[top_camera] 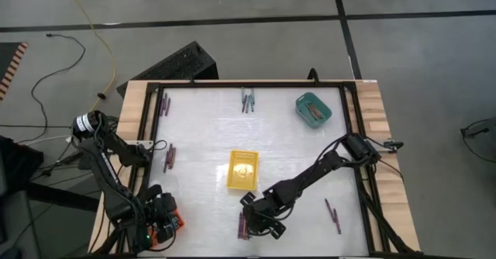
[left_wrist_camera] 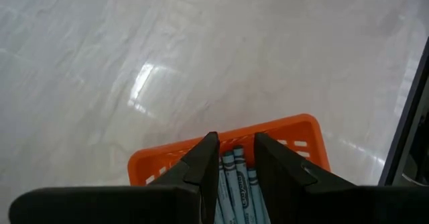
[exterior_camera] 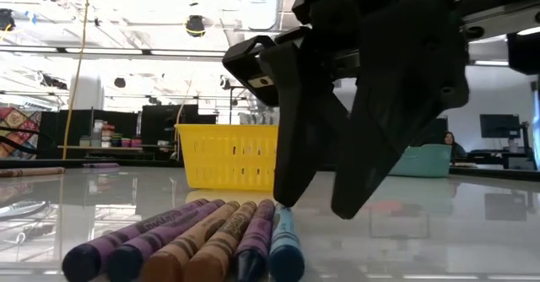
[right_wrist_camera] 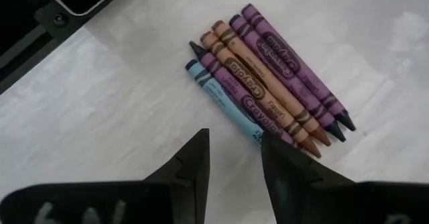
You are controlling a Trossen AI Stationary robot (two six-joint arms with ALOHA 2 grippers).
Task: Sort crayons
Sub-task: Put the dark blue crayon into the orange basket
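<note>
Several crayons [right_wrist_camera: 268, 83], purple, tan and one blue [right_wrist_camera: 224, 96], lie side by side near the table's front edge [top_camera: 243, 226]. My right gripper [right_wrist_camera: 234, 150] stands open just above the table beside them [exterior_camera: 316, 208], with nothing between its fingers. At the front left my left gripper [left_wrist_camera: 236, 153] hangs open over an orange tray [left_wrist_camera: 295, 127] that holds blue crayons [left_wrist_camera: 234, 177]. More crayons lie at the far left [top_camera: 165, 104], far middle [top_camera: 247, 100], left [top_camera: 170, 157] and front right [top_camera: 333, 216]. My right gripper has one fingertip [right_wrist_camera: 275, 147] right beside the blue crayon's tip end; I cannot tell whether it touches. My left gripper touches nothing.
A yellow tray [top_camera: 242, 170] stands mid-table just behind my right gripper. A teal tray [top_camera: 314, 110] with crayons sits at the far right. A dark frame [top_camera: 356, 135] runs round the table, with wooden edges outside it. Bare white table lies between the trays.
</note>
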